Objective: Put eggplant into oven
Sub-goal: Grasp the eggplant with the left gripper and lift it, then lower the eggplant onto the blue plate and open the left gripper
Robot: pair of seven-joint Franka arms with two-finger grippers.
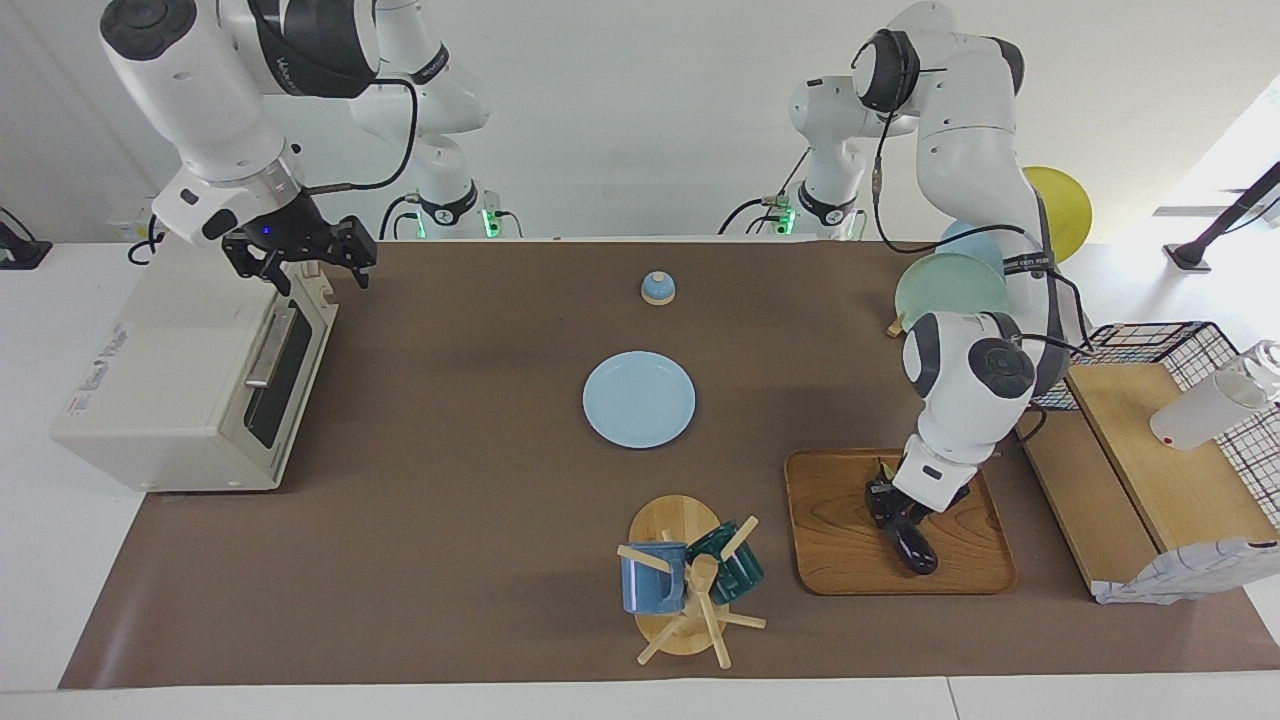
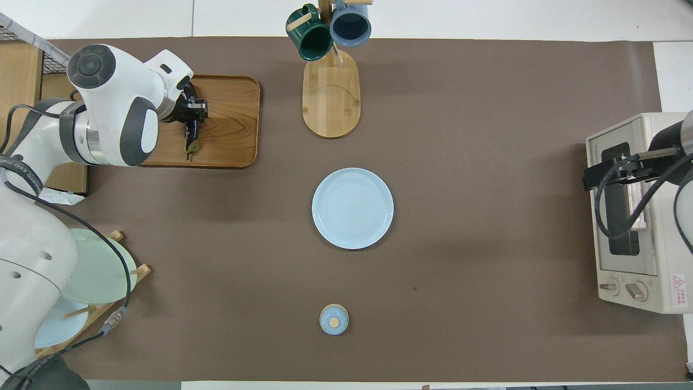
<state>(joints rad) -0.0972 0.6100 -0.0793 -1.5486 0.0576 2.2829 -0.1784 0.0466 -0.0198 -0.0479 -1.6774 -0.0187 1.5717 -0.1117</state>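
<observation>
The dark purple eggplant [image 1: 916, 551] [image 2: 191, 135] lies on a wooden tray [image 1: 835, 535] [image 2: 233, 130] at the left arm's end of the table. My left gripper [image 1: 893, 506] [image 2: 193, 110] is down on the eggplant's middle, its fingers closed around it, and the arm's wrist hides part of the eggplant. The cream-white oven [image 1: 165, 385] [image 2: 631, 216] stands at the right arm's end with its door shut. My right gripper [image 1: 300, 262] [image 2: 612, 176] hangs open over the oven's top front edge, above the door handle.
A light blue plate [image 1: 639, 399] [image 2: 352, 208] lies mid-table. A mug tree [image 1: 690, 585] [image 2: 330, 97] with two mugs stands beside the tray. A small blue lidded jar [image 1: 657, 288] [image 2: 334, 319] sits nearer the robots. A plate rack [image 1: 945, 290] [image 2: 86, 271] and a wooden shelf [image 1: 1150, 470] flank the left arm.
</observation>
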